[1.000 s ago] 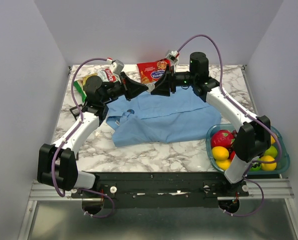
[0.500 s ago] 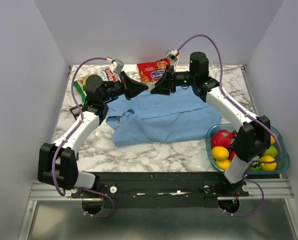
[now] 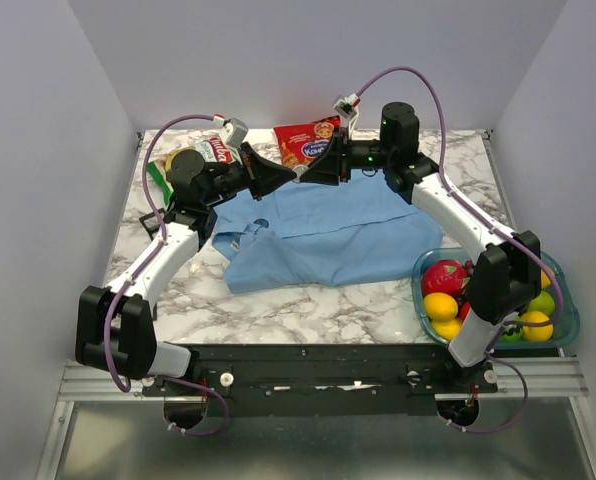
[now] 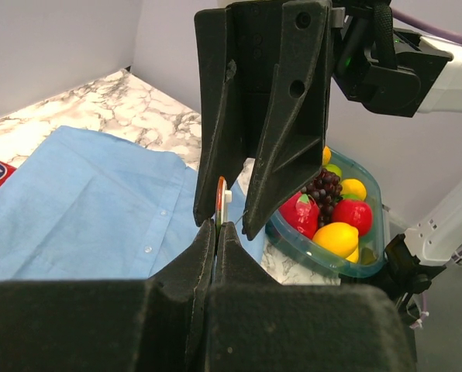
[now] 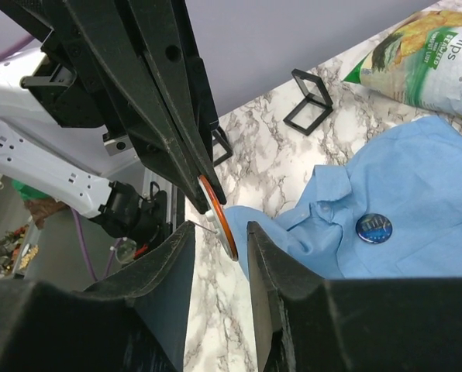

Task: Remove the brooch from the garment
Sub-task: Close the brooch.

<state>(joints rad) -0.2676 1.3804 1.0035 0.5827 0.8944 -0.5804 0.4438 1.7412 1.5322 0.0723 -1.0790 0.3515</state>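
The brooch (image 5: 373,228), a small round dark blue pin, sits on the blue shirt (image 5: 417,194) beside its collar. The shirt (image 3: 328,235) lies spread across the middle of the table. My left gripper (image 3: 295,175) is raised over the shirt's far edge. It (image 4: 217,225) is shut on an orange-rimmed round badge (image 4: 219,198) with a white back. My right gripper (image 3: 311,171) meets it tip to tip. It (image 5: 219,229) is open, with a finger on each side of the badge (image 5: 218,219), and does not touch the brooch.
A clear bowl (image 3: 563,318) of fruit stands at the right front. A red snack bag (image 3: 303,140) and a chips bag (image 3: 203,152) lie at the back. Small black stands (image 5: 308,101) sit on the marble near the chips bag (image 5: 440,54).
My right gripper has stayed almost still at the meeting point. The left arm and the shirt have hardly moved.
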